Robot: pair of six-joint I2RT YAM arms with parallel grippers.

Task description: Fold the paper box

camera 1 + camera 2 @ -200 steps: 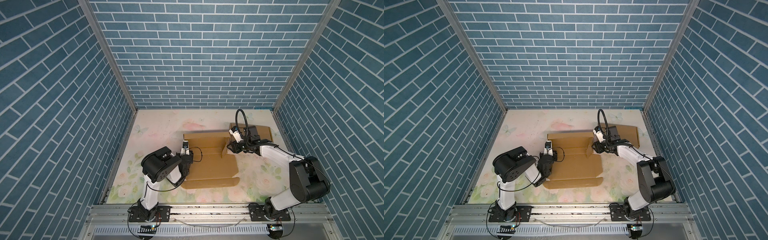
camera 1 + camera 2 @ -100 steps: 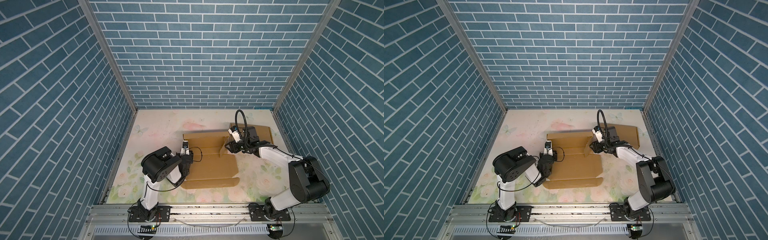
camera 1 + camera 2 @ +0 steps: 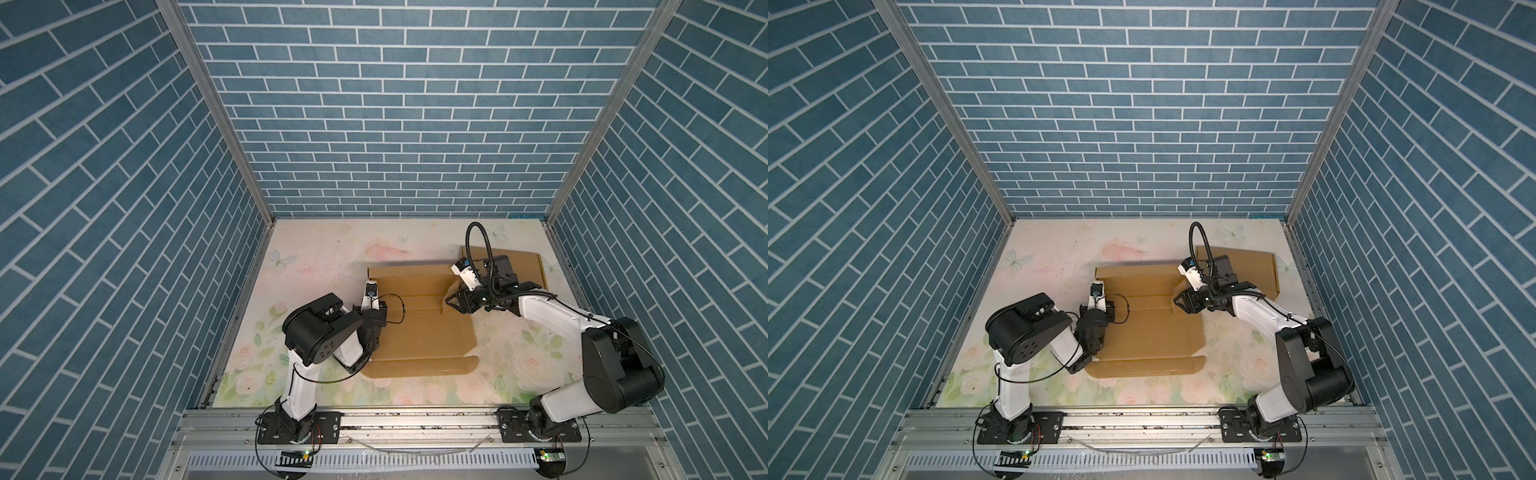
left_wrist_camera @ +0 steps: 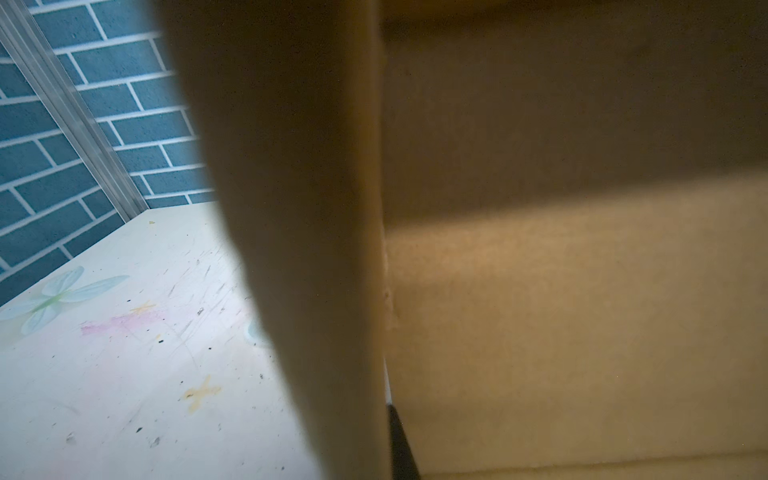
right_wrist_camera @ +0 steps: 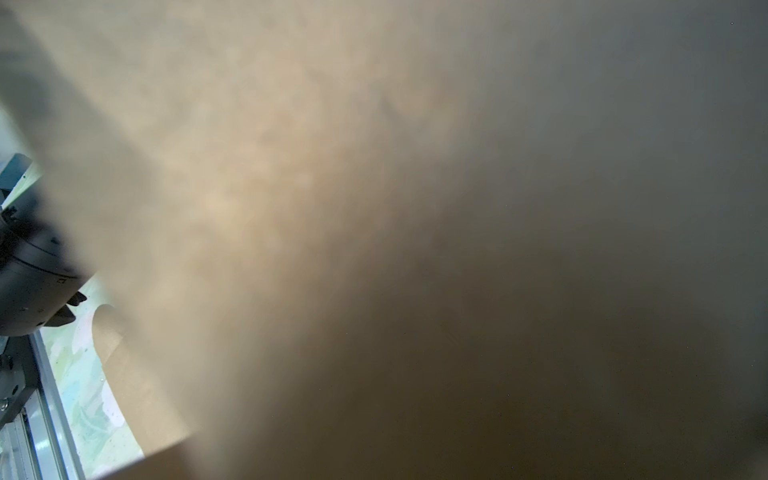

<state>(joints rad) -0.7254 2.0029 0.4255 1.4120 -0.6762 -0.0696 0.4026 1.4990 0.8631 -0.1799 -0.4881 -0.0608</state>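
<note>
Top views both show the box [image 3: 419, 332] lying opened out on the floral table [image 3: 316, 257], between the two arms. The left gripper [image 3: 379, 309] sits at the box's left edge, mostly hidden under its own wrist. The right gripper [image 3: 453, 302] reaches over the right edge against a lifted right flap [image 3: 451, 287], and I cannot tell whether its jaws hold it. A flat cardboard panel [image 3: 1254, 270] lies behind the right wrist; the arm hides whether it joins the box. Left wrist view: an upright left flap [image 4: 299, 208] blocks the middle, with one dark finger [image 4: 401, 449] pressed against it and the jaws closed on this cardboard. Table and brick wall [image 4: 124, 124] show beside it. Right wrist view: blurred cardboard fills nearly everything, leaving a sliver of table and a dark arm joint [image 5: 29, 282].
</note>
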